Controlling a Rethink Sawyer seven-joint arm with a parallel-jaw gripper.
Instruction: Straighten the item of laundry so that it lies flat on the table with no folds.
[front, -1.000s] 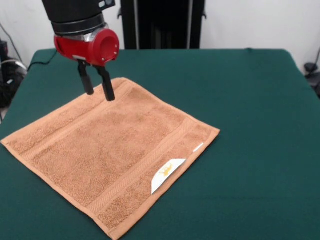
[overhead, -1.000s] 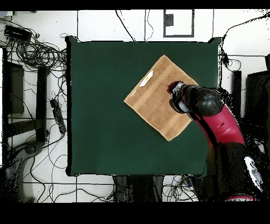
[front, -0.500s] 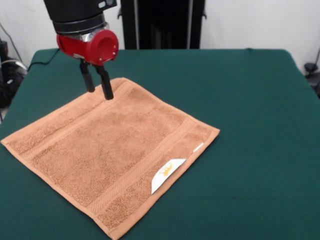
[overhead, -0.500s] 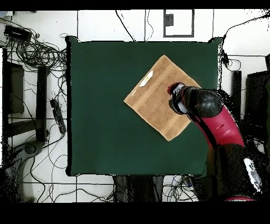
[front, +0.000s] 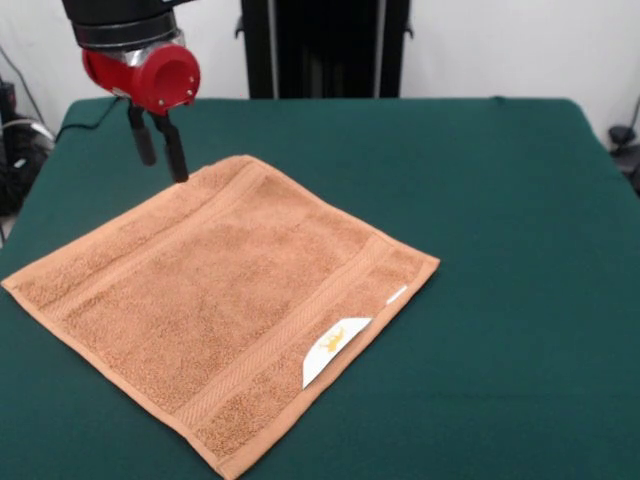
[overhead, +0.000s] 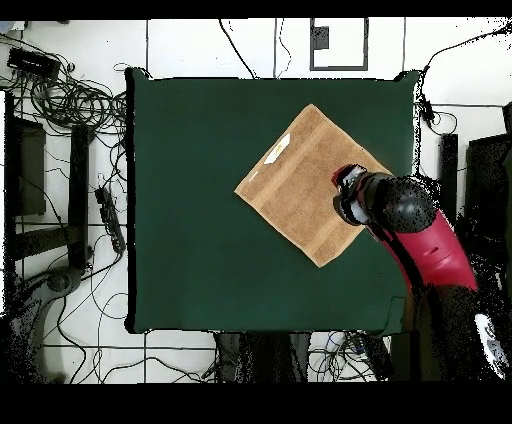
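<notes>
Front view: the towel (front: 215, 310) lies spread on the table (front: 500, 200), left of centre, no folds visible, its white label (front: 335, 350) at the near right edge. The gripper (front: 160, 152) hangs above the far corner, fingers slightly parted and empty, judged clear of the cloth because flattening looks complete.

Overhead view: the towel (overhead: 300, 185) sits diamond-wise; the gripper (overhead: 350, 195) hides one edge.

One towel (front: 225, 305) lies on one table (front: 500, 200) — a single orange-tan square on the green cloth. It carries one white label (front: 333, 349) with one yellow mark, plus one smaller white tab (front: 397, 294) at the same edge. One arm (overhead: 425, 245) shows, ending in one gripper (front: 160, 155) — two black fingers (front: 176, 155).
</notes>
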